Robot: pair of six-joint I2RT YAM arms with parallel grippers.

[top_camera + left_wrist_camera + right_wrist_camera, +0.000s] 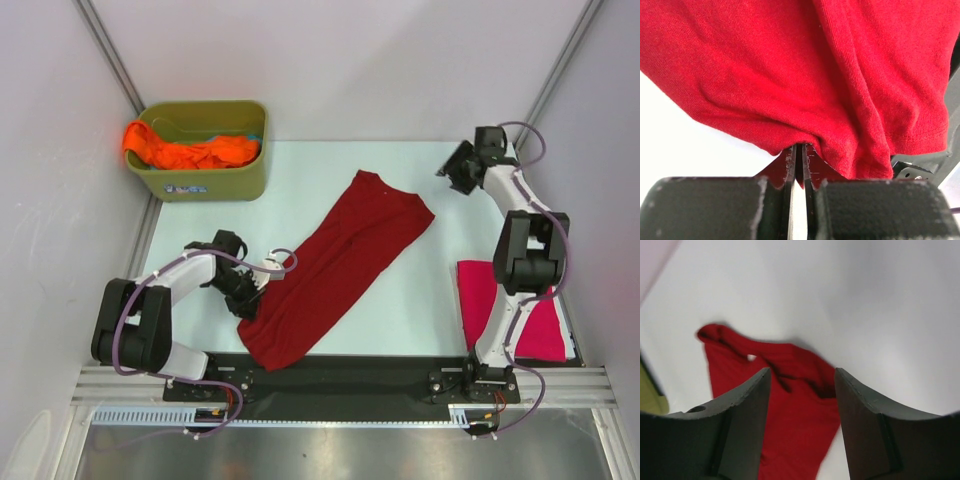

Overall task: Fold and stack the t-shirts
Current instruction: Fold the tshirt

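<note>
Left fingers [771, 186]: all but closed, nipping a bunched edge of the dark red t-shirt [340, 265] at their tips.
Right fingers [740, 415]: spread wide with nothing between them, hanging over the far right corner of the counter [420, 310], apart from the cloth.
Dark red t-shirt: a long diagonal strip across mid-counter, near end at the front edge.
Magenta-pink t-shirt [475, 295]: flat at near right, beside the right arm's base.
Orange t-shirt [190, 152]: heaped in the olive tub [210, 185], far left corner.
Open room: bare counter shows between the red and pink shirts.
</note>
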